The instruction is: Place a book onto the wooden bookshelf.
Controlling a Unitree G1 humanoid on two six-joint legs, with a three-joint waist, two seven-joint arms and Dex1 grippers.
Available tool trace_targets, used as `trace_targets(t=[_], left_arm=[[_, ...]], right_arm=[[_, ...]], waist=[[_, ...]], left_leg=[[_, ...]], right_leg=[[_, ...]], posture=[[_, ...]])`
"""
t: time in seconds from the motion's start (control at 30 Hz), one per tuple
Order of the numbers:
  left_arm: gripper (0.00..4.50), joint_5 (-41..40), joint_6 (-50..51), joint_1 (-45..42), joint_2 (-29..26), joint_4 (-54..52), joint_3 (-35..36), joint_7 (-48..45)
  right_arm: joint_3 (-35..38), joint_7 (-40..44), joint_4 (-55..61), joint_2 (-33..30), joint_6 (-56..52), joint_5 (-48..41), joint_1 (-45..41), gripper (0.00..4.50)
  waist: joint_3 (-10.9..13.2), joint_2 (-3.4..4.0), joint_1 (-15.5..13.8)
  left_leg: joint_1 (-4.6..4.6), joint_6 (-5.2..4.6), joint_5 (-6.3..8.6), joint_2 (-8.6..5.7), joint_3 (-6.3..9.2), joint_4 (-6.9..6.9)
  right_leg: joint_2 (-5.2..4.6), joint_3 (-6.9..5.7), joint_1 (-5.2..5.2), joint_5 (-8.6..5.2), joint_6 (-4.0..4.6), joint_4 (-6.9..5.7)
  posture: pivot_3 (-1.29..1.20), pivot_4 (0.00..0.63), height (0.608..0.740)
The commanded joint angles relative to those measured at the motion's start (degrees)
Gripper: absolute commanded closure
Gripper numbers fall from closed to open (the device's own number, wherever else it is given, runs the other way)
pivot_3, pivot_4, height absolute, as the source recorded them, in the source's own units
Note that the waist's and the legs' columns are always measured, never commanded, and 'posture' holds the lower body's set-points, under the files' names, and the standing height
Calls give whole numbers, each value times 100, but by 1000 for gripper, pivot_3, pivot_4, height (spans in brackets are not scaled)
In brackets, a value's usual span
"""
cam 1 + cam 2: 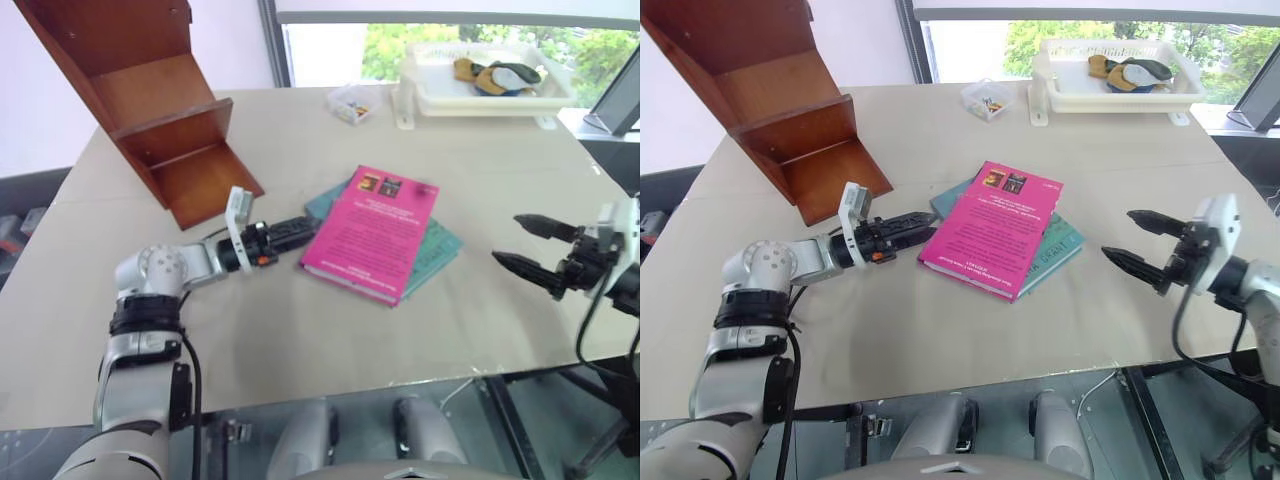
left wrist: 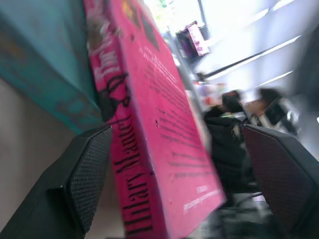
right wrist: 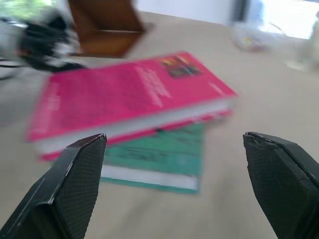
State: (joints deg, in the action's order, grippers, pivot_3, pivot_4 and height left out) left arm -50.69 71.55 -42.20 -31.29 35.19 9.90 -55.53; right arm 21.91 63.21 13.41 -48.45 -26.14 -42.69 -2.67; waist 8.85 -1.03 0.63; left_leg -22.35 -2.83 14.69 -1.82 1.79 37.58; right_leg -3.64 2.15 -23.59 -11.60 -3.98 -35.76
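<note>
Left wrist view: the book [image 2: 164,149] is sitting spine-first in the gap between the left gripper's two fingers [image 2: 84,174], one finger low by the spine, the other out over the cover; neither pad is visibly pressing on it.
Left gripper [image 1: 300,232]: jaws are standing wide apart, pointing level at the book's near long edge, tips just at that edge.
Right gripper [image 1: 1140,243]: jaws are standing apart with nothing between them, hovering off the table [image 1: 940,330], well apart from the book on its far side from the left gripper.
Right wrist view: the book is lying ahead of the open fingers [image 3: 75,184], beyond their tips, page edge facing them.
Book: it is lying flat, cover up, stacked on a teal book [image 1: 440,250], which is sticking out from under it toward the right gripper.
Bookshelf [image 1: 150,110]: it is standing on the table beyond the left gripper, apart from both books, compartments holding nothing.
White tray [image 1: 480,95]: it is resting at the table's far edge, well beyond both sets of jaws, holding some cloth items.
Small clear box [image 1: 352,103]: it is sitting just beside the tray.
</note>
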Motion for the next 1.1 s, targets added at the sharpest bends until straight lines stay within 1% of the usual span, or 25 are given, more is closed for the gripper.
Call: trace_targets(t=[0.03, 0.1, 0.2, 0.27, 0.37, 0.5, 0.67, 0.93, 0.97, 1.0, 1.03, 1.1], left_arm=[[39, 330, 260, -569, -136, 1044, -249, -682], [39, 610, 378, -900, -180, 1658, -510, -1154], [39, 1289, 234, -1240, -147, 2301, -1278, -2121], [39, 1682, 84, -1475, -26, 2696, -1629, -2676], [39, 2149, -190, -1699, 159, 3130, -1936, -3248], [39, 2646, -579, -1866, 439, 3580, -2022, -3621], [39, 3060, -972, -1981, 757, 3899, -1806, -3677], [39, 3361, -1438, -2039, 1005, 3977, -1479, -3696], [559, 3390, -1464, -2045, 1013, 3993, -1425, -3696], [844, 3415, -1477, -2050, 1018, 4005, -1376, -3696], [1288, 3432, -1468, -2056, 1022, 4013, -1335, -3696], [2350, 3440, -1433, -2057, 1014, 4002, -1300, -3697]], right_arm=[[576, 413, 809, -505, -766, -885, 348, 0], [826, 495, 1125, -714, -1108, -1289, 557, 0], [1036, 437, 1506, -886, -1413, -1674, 699, 0], [1127, 344, 1733, -902, -1534, -1880, 742, 0], [1266, 234, 1977, -894, -1640, -2047, 839, 0], [1555, 129, 2150, -820, -1727, -2273, 1038, 0], [1864, 41, 2301, -730, -1732, -2435, 1340, 0], [1873, -73, 2335, -688, -1639, -2386, 1430, 0], [1856, -77, 2321, -692, -1632, -2380, 1410, 0], [1842, -75, 2296, -704, -1622, -2365, 1384, 0], [1833, -63, 2270, -719, -1612, -2344, 1365, 0], [1828, -42, 2231, -740, -1604, -2319, 1336, 0]], waist=[[2, -2, 3], [4, -5, 15], [4, -8, 16], [5, -9, 11], [6, -10, 1], [7, -12, -73], [7, -13, -164], [7, -14, -164], [7, -14, -159], [7, -14, -154], [7, -14, -151], [7, -14, -151]], left_leg=[[-2, 0, 0, 0, 2, 1], [-6, 0, 0, -1, 3, 3], [-7, 0, 0, 0, 4, 8], [-13, 0, 0, 1, 5, 14], [-26, 0, 0, 4, 12, 27], [-50, -4, 3, 1, 22, 52], [-57, -8, 6, -3, 27, 67], [-57, -9, 6, -5, 33, 73], [-57, -9, 6, -5, 33, 73], [-58, -9, 6, -5, 34, 73], [-58, -9, 6, -5, 34, 73], [-59, -9, 6, -5, 34, 73]], right_leg=[[0, -3, 0, 0, 0, 3], [0, -5, -2, 0, 0, 2], [0, -9, 0, -1, -1, 1], [0, -12, -1, -1, 0, 2], [-3, -17, -5, -1, 0, 3], [-16, -33, -7, 0, -1, 3], [-30, -43, -3, 0, -2, 2], [-36, -48, 1, 1, -4, 0], [-36, -48, 0, 1, -4, 0], [-35, -49, 0, 1, -4, -1], [-34, -49, -1, 1, -4, 0], [-33, -50, -1, 1, -4, -1]], posture=[[0, 150, 740], [0, 150, 740], [0, 150, 740], [0, 150, 740], [0, 150, 740], [0, 150, 740], [0, 150, 740], [0, 150, 740], [0, 150, 740], [0, 150, 740], [0, 150, 740], [0, 150, 740]])
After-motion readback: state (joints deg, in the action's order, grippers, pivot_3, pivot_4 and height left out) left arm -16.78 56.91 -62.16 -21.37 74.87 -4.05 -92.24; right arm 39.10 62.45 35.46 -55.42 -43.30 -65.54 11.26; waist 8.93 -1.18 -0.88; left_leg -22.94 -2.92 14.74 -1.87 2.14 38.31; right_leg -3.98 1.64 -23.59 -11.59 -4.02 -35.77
